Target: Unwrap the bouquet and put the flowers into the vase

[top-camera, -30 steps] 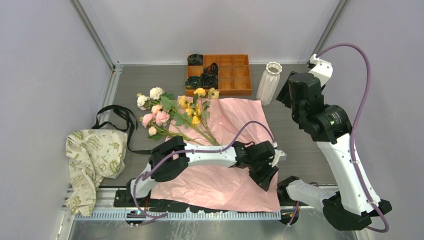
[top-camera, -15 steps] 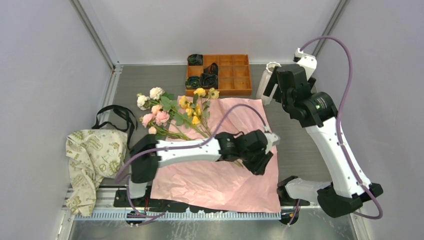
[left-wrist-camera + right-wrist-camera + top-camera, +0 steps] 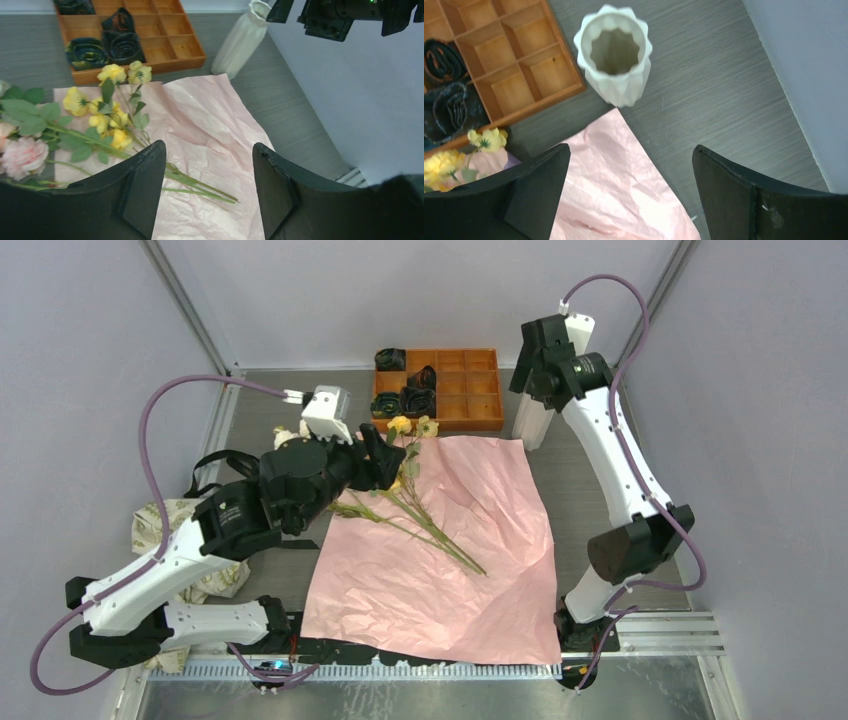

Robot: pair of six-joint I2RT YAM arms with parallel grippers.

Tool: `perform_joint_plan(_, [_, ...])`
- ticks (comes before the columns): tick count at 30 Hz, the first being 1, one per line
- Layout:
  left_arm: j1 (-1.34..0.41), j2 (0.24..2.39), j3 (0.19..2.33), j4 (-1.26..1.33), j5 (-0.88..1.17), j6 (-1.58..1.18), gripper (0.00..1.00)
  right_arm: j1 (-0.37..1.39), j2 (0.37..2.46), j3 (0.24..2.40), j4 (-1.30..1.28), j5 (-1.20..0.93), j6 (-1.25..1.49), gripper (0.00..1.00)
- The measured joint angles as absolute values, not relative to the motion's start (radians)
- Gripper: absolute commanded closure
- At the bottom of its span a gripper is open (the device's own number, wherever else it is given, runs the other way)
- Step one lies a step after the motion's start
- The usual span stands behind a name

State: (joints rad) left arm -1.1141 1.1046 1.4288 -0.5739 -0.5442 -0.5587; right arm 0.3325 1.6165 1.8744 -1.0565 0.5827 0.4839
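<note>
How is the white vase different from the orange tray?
The vase is tall, white and ribbed; the tray is low, flat and orange. The vase has one opening and is empty; the tray has many square boxes, some holding dark rolls. Both stand at the back of the grey table.

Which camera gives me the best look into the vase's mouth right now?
The right wrist view: it looks almost straight down into the vase, showing its whole scalloped rim and nothing inside. The top external view shows only its lower body behind the right arm. The left wrist view shows it from the side, interior hidden.
</note>
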Motion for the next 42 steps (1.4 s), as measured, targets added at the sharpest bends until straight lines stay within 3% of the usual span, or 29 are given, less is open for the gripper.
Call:
perform_joint_plan(8, [-1.077, 1.105, 1.393, -0.635, -0.620, -0.535, 0.35, 0.214, 1.808, 2.056, -1.061, 0.455, 0.465, 0.01])
perform_joint_plan(16, [-1.038, 1.124, 1.360, -0.663, -0.619, -0.515, 0.35, 0.189, 1.873, 2.120, -1.072, 0.382, 0.451, 0.00])
perform_joint_plan(42, [-0.945, 1.121, 1.336, -0.663, -0.560, -0.515, 0.35, 0.129, 2.040, 2.151, -1.056, 0.325, 0.442, 0.01])
